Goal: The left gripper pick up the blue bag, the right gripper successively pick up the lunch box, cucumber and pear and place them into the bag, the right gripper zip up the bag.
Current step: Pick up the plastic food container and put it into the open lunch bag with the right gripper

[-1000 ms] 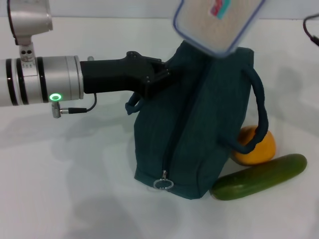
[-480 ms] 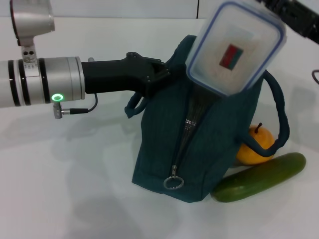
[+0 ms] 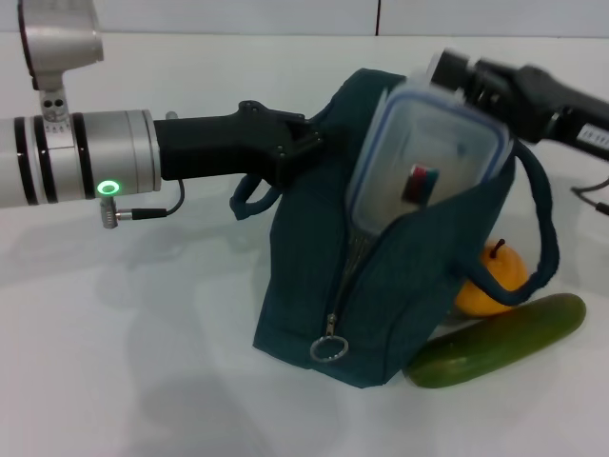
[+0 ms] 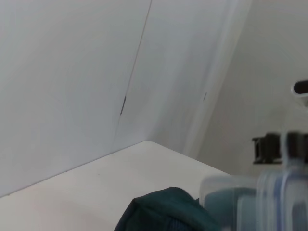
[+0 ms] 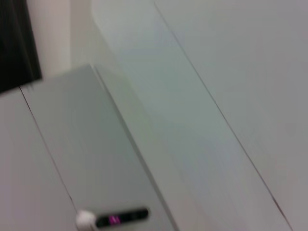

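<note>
head view: the blue bag (image 3: 381,276) stood upright on the white table (image 3: 133,381), and everything else is placed from it. the left gripper (image 3: 303,145) was at the bag's upper left edge, fingers clamped on the fabric and holding the mouth open. the lunch box (image 3: 423,167) sat tilted in the open mouth, partly sunk in, its upper half above the rim. the right gripper (image 3: 457,76) was at the box's top far corner, just above the bag; its fingers were gripping the box. the pear (image 3: 495,281) lay on the table behind the bag's right side, partly hidden by it and by a handle loop. the cucumber (image 3: 500,338) lay at the bag's lower right corner, near the pear. the zipper stood open, its ring pull (image 3: 328,347) hanging at the bag's near end.

judged from this, the bag was held and the box nearly in; cucumber, pear and zipping were left.

left wrist view: only the bag's top edge (image 4: 163,211), the blurred lunch box (image 4: 255,202) beside it and the right gripper's black fingertips showed; the left gripper's fingers were out of frame.

right wrist view: nothing of the bag was visible, only pale blurred surfaces, a large black shape at the upper left and a small dark strip i could not identify.
</note>
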Controlling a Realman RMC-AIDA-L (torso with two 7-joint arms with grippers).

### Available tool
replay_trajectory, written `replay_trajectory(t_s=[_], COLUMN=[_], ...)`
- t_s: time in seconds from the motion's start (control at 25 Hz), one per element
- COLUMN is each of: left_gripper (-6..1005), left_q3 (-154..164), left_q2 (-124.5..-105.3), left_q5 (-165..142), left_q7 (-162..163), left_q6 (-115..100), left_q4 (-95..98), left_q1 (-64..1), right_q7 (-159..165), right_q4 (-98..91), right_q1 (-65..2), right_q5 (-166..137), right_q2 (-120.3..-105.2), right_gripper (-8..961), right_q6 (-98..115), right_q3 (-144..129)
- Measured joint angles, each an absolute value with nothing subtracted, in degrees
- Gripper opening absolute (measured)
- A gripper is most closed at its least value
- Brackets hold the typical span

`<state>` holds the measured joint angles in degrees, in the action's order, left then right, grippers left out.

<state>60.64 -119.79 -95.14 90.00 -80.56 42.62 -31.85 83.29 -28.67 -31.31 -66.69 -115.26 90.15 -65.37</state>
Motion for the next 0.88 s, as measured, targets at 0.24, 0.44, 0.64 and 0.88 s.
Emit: replay_trajectory(t_s=[0.24,0.44,0.64,0.88], left_gripper=[45,45,45,45], left_q3=[60.64,60.64,60.64,60.64], left_q2=[-119.80,-119.79,-119.79,-119.79], left_q5=[-95.03,-94.82,-94.12,-94.10], left_q7=[90.02,90.08,90.09,89.95], left_q6=[-80.03,-80.03,-80.03,-80.05], left_q4=[42.13,42.10,42.10,42.10], left_q1=[-32.23,-32.32,-32.38,-32.43], right_q7=[79.91,77.72,77.49,78.34], right_q4=[-29.37,-29.47,-29.65,-29.74], right_q1=[-30.86,-30.76,-30.77,-31.60], right_q5=[-69.45,-69.48,-69.44,-70.41], right_q2=[-115.54,-115.54,-115.33,-115.20], right_gripper=[96,95,95,127], right_q6=[86.08,84.31,84.07,83.00], right_q3=[-66.46,-67.39,-67.19,-67.62])
